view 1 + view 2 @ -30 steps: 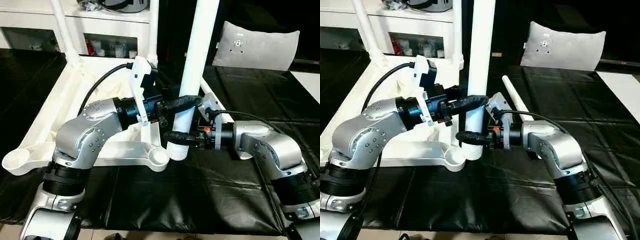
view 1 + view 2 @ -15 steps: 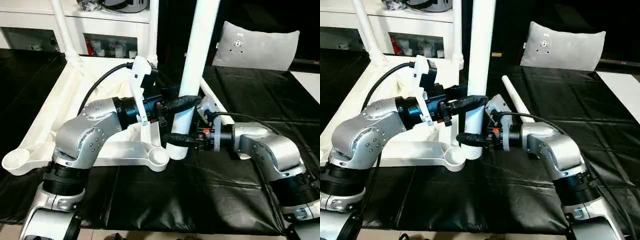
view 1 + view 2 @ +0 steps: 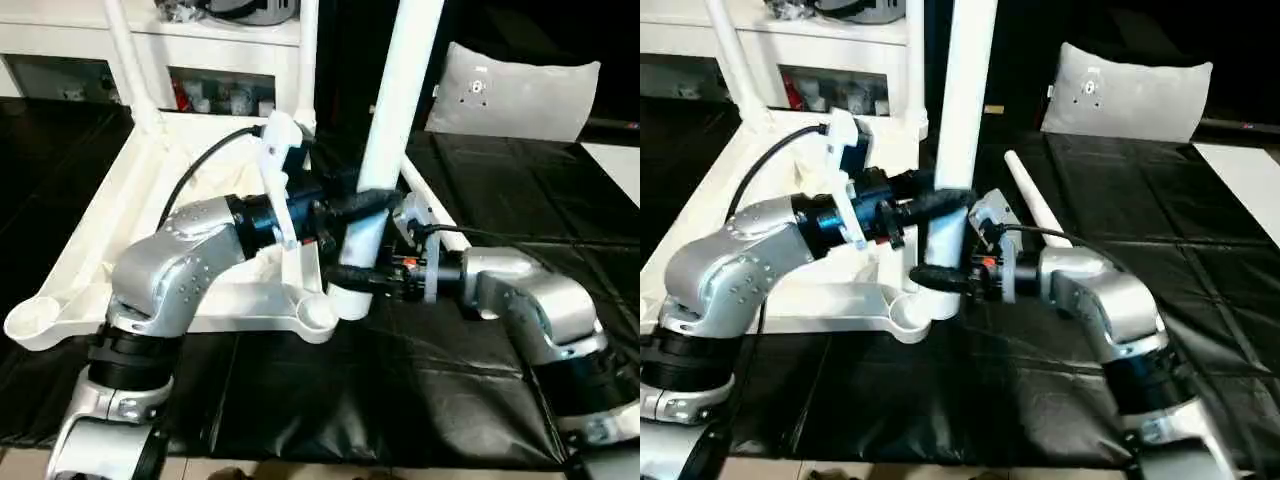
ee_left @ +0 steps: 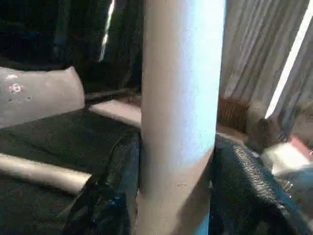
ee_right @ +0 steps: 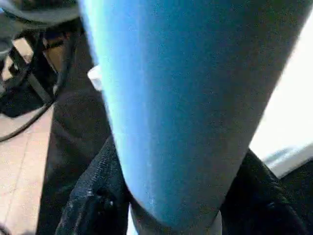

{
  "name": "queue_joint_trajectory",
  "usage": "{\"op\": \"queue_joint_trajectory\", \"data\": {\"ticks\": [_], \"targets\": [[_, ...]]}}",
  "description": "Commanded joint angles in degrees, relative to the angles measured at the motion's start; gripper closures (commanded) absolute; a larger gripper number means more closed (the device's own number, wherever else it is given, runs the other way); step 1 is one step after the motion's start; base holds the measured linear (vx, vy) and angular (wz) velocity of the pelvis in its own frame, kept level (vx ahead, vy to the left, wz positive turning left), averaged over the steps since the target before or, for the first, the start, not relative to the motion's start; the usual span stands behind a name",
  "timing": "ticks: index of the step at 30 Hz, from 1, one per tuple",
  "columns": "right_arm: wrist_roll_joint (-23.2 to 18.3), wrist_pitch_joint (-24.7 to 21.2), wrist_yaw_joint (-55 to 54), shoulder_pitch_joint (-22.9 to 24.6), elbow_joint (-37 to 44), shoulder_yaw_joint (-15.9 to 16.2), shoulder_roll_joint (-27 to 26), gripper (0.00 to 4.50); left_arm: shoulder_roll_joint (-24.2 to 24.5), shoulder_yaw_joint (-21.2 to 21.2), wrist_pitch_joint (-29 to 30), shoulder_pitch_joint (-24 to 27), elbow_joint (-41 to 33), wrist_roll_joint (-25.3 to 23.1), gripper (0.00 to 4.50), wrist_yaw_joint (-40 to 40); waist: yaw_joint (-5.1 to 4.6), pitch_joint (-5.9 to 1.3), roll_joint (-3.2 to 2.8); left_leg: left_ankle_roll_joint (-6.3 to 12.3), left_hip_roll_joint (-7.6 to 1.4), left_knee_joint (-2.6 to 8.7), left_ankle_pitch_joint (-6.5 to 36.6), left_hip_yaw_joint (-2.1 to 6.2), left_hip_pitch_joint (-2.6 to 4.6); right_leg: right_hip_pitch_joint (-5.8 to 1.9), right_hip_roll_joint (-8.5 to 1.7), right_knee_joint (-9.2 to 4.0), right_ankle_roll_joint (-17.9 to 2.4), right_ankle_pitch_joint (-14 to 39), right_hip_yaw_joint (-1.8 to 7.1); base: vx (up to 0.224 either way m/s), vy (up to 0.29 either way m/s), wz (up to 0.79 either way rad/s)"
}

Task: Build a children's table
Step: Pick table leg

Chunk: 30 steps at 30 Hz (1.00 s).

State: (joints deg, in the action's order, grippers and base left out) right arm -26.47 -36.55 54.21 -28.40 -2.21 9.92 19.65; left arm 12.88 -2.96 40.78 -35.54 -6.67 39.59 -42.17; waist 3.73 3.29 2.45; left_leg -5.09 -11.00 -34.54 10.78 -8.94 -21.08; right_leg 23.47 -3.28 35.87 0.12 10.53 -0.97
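The white tabletop lies upside down on the left, ribs up. Two legs stand in its far corners. A third leg stands nearly upright, leaning a little, its flared bottom end just right of the near right corner socket. My left gripper is shut on this leg at mid height, with fingers on both sides. My right gripper is shut on it lower down, near the bottom end; its fingers hug the tube. Another leg lies on the mat behind my right arm.
The near left socket is open. A black mat covers the work table. A white cabinet stands behind the tabletop, a grey cushion at the back right, and a white surface at the far right edge.
My right gripper's jaws have narrowed onto the leg's lower end. The leg's bottom has shifted slightly left toward the near right socket. The left gripper keeps its hold.
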Motion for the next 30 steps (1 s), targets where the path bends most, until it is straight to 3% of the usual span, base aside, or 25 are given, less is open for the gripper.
{"op": "queue_joint_trajectory", "data": {"ticks": [1,10,11,16,18,19,21,23,25,26,27,30], "targets": [[0.12,-0.23,-2.97,0.34,-0.46,-1.88,-0.35,2.59,-1.13,-0.93,0.78,-0.51,-4.07,4.30,2.01,-2.52,0.32,-3.92,-0.19,-0.43,-0.96,3.68,8.01,-0.48,0.16,-3.22,-2.95,-3.99,-11.92,9.46,1.49,0.000,0.000,0.00],[0.56,-0.39,-5.76,1.22,-0.50,-1.43,-3.47,2.59,-1.63,-3.02,2.66,0.39,-5.16,3.78,1.34,-2.99,0.32,-3.76,-0.67,-1.23,-1.06,4.04,9.80,-0.28,0.33,-3.13,-2.92,-4.24,-10.70,11.18,1.48,0.000,0.000,0.00],[0.57,0.00,-7.17,1.54,-0.38,-1.91,-4.50,2.59,-2.36,-2.17,2.27,0.56,-5.19,4.74,1.04,-2.61,0.26,-3.78,-0.81,-1.43,-1.04,4.02,9.67,-0.30,0.32,-3.10,-2.90,-4.25,-10.76,10.54,1.51,0.000,0.000,0.00],[0.73,3.12,-10.14,2.38,0.30,-3.49,-6.74,2.59,-3.85,0.55,0.27,0.94,-5.56,6.89,0.76,-2.49,0.13,-3.76,-0.66,-1.73,-1.04,4.09,10.47,-0.29,0.30,-3.12,-2.94,-4.26,-10.79,11.30,1.51,0.000,0.000,0.00],[0.15,2.04,-12.87,3.11,1.61,-4.90,-7.70,2.59,-7.03,6.16,-1.55,1.03,-4.50,11.76,0.76,-0.59,0.08,-3.77,-0.69,-1.76,-1.00,4.06,10.15,-0.32,0.29,-3.17,-2.87,-4.23,-11.08,10.46,1.54,0.000,0.000,0.00],[0.15,2.04,-12.87,3.11,1.61,-4.90,-7.70,2.59,-7.03,6.16,-1.55,1.03,-4.50,11.76,0.76,-0.59,0.04,-3.74,-0.57,-1.78,-0.95,4.06,10.04,-0.38,0.26,-3.18,-2.83,-4.23,-11.16,10.29,1.57,0.000,0.000,0.00],[-1.74,1.64,-14.58,4.98,3.71,-7.47,-8.71,2.59,-8.03,10.44,-1.97,2.10,-3.67,14.43,0.73,1.09,0.22,-3.75,-0.35,-1.66,-0.89,4.05,10.19,-0.44,0.28,-3.20,-2.80,-4.23,-11.21,10.26,1.57,0.000,0.000,0.00],[-2.08,3.07,-16.20,6.62,5.06,-9.04,-9.44,2.59,-5.36,9.73,-1.74,4.11,-4.65,11.10,0.73,0.44,0.54,-3.74,-0.26,-1.20,-1.01,4.23,10.59,-0.30,0.25,-3.17,-2.83,-4.38,-9.95,11.50,1.49,0.000,0.000,0.00],[-1.50,4.03,-17.24,7.07,5.15,-9.44,-9.60,2.59,-3.39,8.61,-1.99,5.16,-5.03,8.58,0.73,0.02,0.25,-3.61,-0.33,-1.29,-0.96,4.45,10.74,-0.22,0.05,-3.25,-2.76,-4.39,-8.83,12.82,1.46,0.000,0.000,0.00],[-0.98,4.80,-18.12,7.48,5.27,-9.71,-9.70,2.59,-1.81,7.73,-2.24,6.05,-5.38,6.59,0.73,-0.24,0.03,-3.56,-0.51,-1.66,-1.05,4.50,11.57,-0.13,0.28,-2.94,-2.87,-4.69,-7.27,15.49,1.49,0.000,0.000,0.00],[-0.04,5.51,-19.70,7.98,5.43,-10.18,-9.89,2.59,0.44,6.49,-2.76,7.30,-5.76,4.14,0.73,-1.18,0.03,-3.56,-0.51,-1.66,-1.05,4.50,11.57,-0.13,0.28,-2.94,-2.87,-4.69,-7.27,15.49,1.49,0.000,0.000,0.00],[3.93,8.32,-23.07,9.61,6.37,-9.79,-9.32,2.59,7.51,2.15,-4.41,10.62,-6.79,-2.58,0.73,-3.80,-0.01,-3.44,-1.20,-2.72,-1.12,4.77,12.68,-0.01,0.50,-2.48,-2.82,-4.71,-6.06,17.13,1.61,0.000,0.000,0.00]]}}
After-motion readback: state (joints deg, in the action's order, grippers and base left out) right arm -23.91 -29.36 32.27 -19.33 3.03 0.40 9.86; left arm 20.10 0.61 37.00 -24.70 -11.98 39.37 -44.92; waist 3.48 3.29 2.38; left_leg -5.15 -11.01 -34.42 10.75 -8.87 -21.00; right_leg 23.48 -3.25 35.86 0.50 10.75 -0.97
